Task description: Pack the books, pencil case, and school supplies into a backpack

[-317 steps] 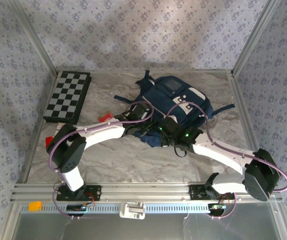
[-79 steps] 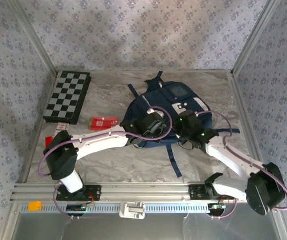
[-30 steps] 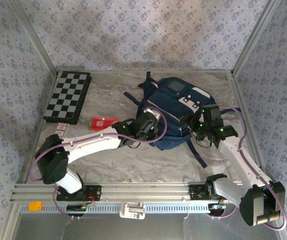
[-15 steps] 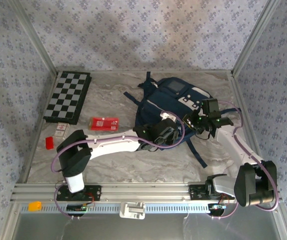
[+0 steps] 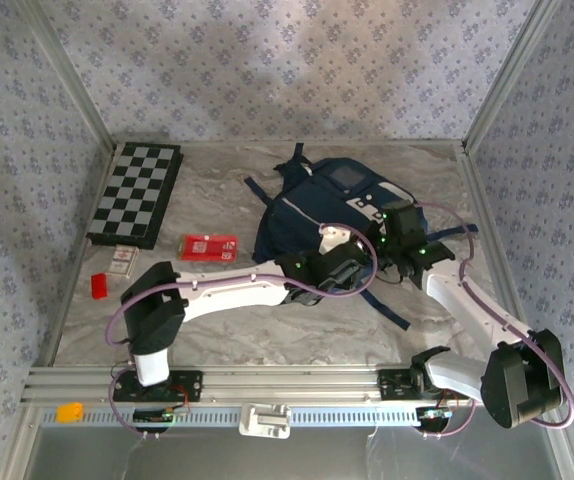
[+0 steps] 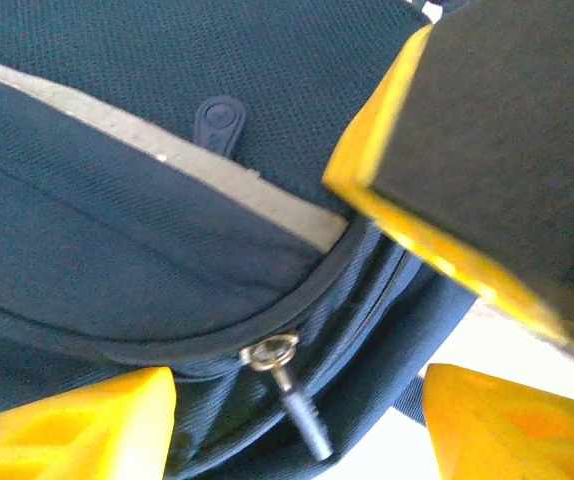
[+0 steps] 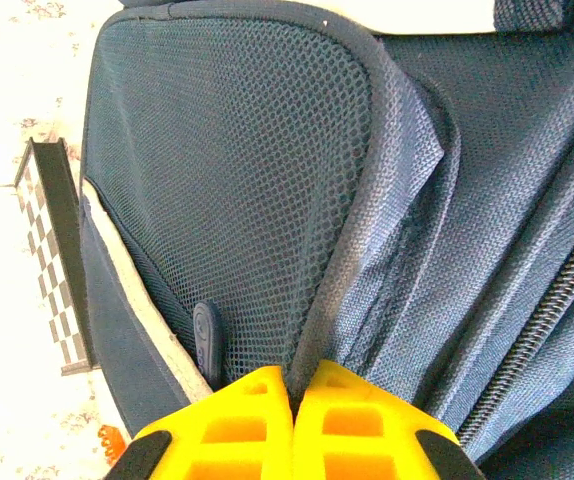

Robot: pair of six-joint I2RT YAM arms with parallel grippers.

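Backpack (image 5: 332, 205) lies mid-table (image 5: 267, 330), toward back, pale front patches up. Right gripper (image 7: 292, 395): fingers pressed together, pinching fabric edge of backpack's mesh pocket. Left gripper (image 6: 297, 415): fingers spread apart at backpack's near edge, metal zipper pull (image 6: 289, 378) between them (touching neither). Pencil case (image 5: 208, 247) flat on table, left of backpack, apart from it.

A robotics lab test booth: a marble-patterned table (image 5: 267, 325) boxed in by aluminium posts (image 5: 67, 78) and panels of floral wallpaper (image 5: 267, 70), with a left arm (image 5: 222, 285) and right arm (image 5: 467, 300) bolted to a slotted metal rail (image 5: 297, 383) at its near edge.
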